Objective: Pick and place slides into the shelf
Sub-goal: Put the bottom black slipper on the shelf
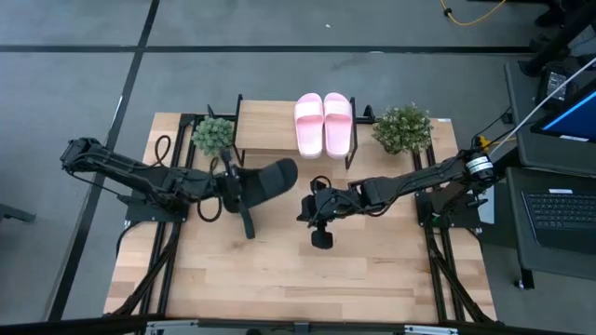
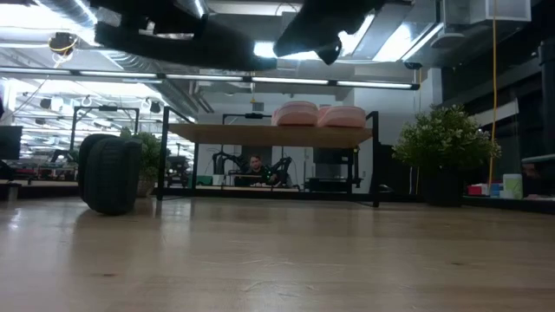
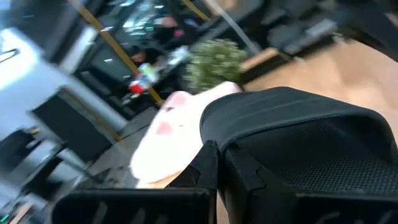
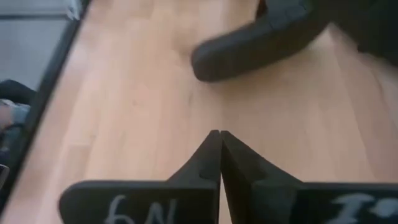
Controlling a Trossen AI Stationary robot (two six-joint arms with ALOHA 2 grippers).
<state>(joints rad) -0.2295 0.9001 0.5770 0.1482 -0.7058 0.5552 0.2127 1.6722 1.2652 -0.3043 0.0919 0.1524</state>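
You can make out hand-drawn white marks on the dark body of the right gripper [image 4: 220, 163] at the bottom edge of the right wrist view: one group at lower left resembles "N9" seen upside down (or perhaps "6N"), and a second fragment at lower right is cut off by the frame and cannot be read. The laptop screen [image 1: 573, 119] at the right edge of the high view glows blue, but no words on it are legible to you. Nothing else carries readable text.
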